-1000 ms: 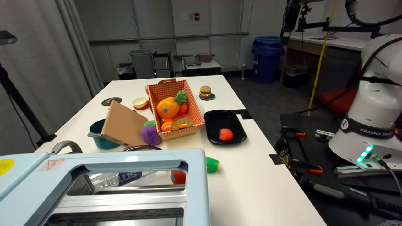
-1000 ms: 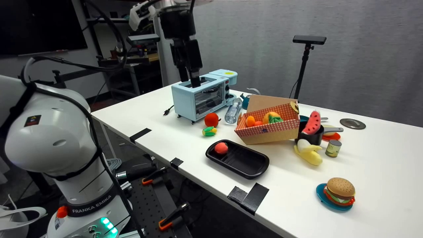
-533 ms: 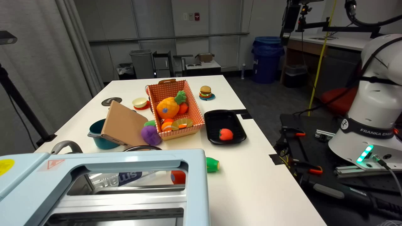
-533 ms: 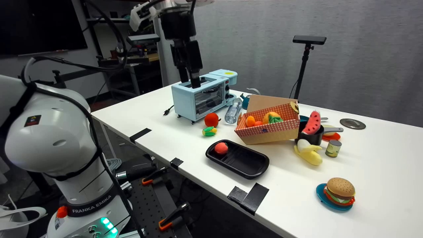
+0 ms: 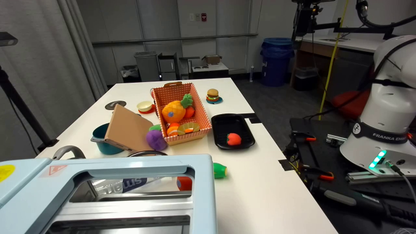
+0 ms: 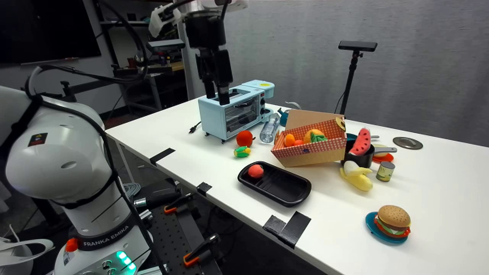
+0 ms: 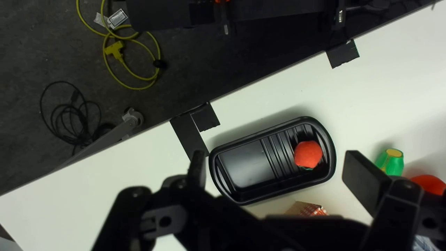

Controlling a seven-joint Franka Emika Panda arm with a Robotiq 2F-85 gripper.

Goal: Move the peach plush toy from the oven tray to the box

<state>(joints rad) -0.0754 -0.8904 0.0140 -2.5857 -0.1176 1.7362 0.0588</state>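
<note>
Much too high to grip; hovering with a spread pincer [image 6: 217, 99], presumably to straddle the peach [image 7: 308, 154] in the tray [image 6: 284, 186], set beside the box [image 6: 324, 157], likely for short carrying.

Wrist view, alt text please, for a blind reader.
A round red-orange plush peach lies near one end inside a black rectangular oven tray on a white table. The open black end effector hangs above; one corner of a red-checked cardboard box shows.
</note>
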